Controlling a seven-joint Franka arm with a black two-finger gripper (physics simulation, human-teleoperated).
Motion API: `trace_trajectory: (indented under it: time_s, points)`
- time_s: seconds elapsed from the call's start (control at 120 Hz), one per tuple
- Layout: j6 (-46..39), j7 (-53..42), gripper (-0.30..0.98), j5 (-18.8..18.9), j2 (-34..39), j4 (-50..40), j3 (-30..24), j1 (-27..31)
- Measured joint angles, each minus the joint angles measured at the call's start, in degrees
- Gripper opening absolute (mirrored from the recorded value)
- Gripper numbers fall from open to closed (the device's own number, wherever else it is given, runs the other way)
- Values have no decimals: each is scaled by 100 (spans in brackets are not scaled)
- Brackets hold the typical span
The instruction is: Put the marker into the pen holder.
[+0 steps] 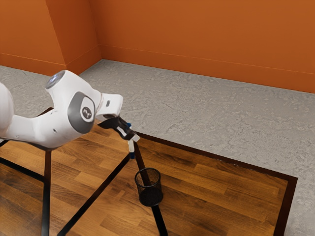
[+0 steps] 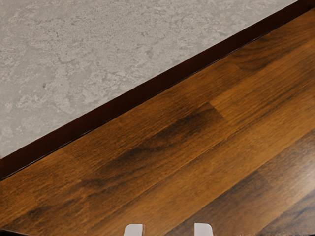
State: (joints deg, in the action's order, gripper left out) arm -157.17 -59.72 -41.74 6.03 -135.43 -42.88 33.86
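Observation:
My gripper (image 1: 134, 138) is at the middle of the exterior view, pointing down and to that view's right, shut on the marker (image 1: 131, 147). The marker is white with blue at its lower end and stands close to upright, its lower part hanging below the fingers. In the wrist view the tips of my gripper (image 2: 169, 230) stand apart at the lower edge. The black mesh pen holder (image 1: 149, 187) stands upright, lower in the exterior view and a little toward its right, apart from the marker.
The wooden tabletop (image 1: 221, 196) has a dark border, with a grey floor (image 1: 197, 108) and orange walls (image 1: 197, 34) beyond. Dark bars (image 1: 96, 194) cross the wood around the pen holder. In the wrist view the table's dark edge (image 2: 138, 93) runs diagonally.

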Motion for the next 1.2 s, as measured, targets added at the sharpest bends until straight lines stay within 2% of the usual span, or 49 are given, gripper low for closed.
trace_trajectory:
  time_s: [0.317, 0.6, 0.708, 0.833, 1.2]
  points:
    - [-13, -821, -5, -184, 424, -100, -395, -13]
    - [22, -1279, -6, -604, 718, -416, -476, -431]
    - [31, -1410, -6, -734, 636, -465, -473, -647]
    - [30, -1546, -5, -804, 442, -452, -457, -628]
    - [-184, -1854, -4, -787, -262, -347, -480, -654]
